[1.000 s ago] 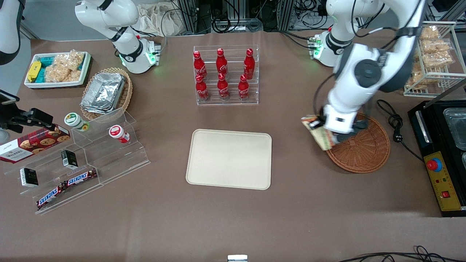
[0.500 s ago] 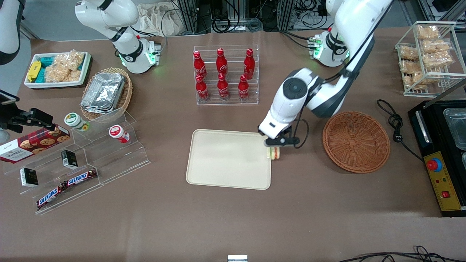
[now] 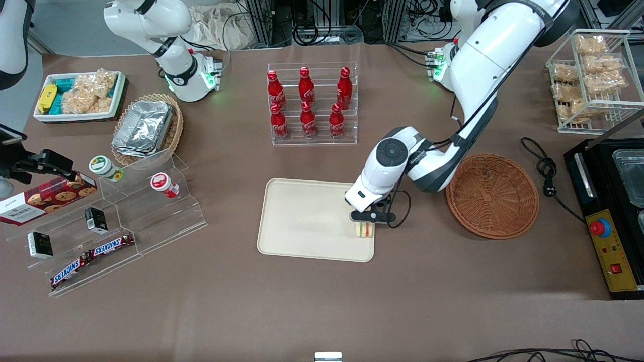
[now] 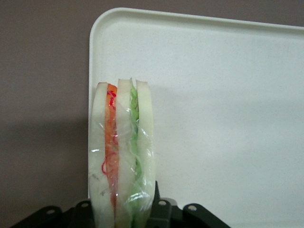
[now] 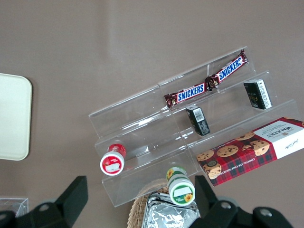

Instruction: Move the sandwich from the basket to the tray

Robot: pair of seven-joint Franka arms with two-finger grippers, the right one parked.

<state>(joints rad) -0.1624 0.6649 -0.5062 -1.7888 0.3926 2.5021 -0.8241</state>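
My left gripper (image 3: 369, 221) is shut on the sandwich (image 3: 365, 230), a clear-wrapped wedge with pale bread and orange-red and green filling. It holds the wedge on edge just inside the rim of the cream tray (image 3: 302, 221), at the tray's end toward the working arm. From the wrist, the sandwich (image 4: 121, 156) stands upright between the dark fingers of the gripper (image 4: 121, 211), above the tray (image 4: 218, 95) near a rounded corner. Whether it touches the tray surface I cannot tell. The reddish-brown basket (image 3: 492, 196) lies empty beside the tray, toward the working arm's end.
A clear rack of red cola bottles (image 3: 312, 105) stands farther from the front camera than the tray. A stepped acrylic stand with snacks (image 3: 115, 211), a tan basket of foil containers (image 3: 148, 128) and a white bin (image 3: 78, 95) lie toward the parked arm's end. A black appliance (image 3: 614, 211) flanks the basket.
The gripper has carried the sandwich from over the basket's rim across to the tray, then a little farther over the tray and lower. The basket is left empty.
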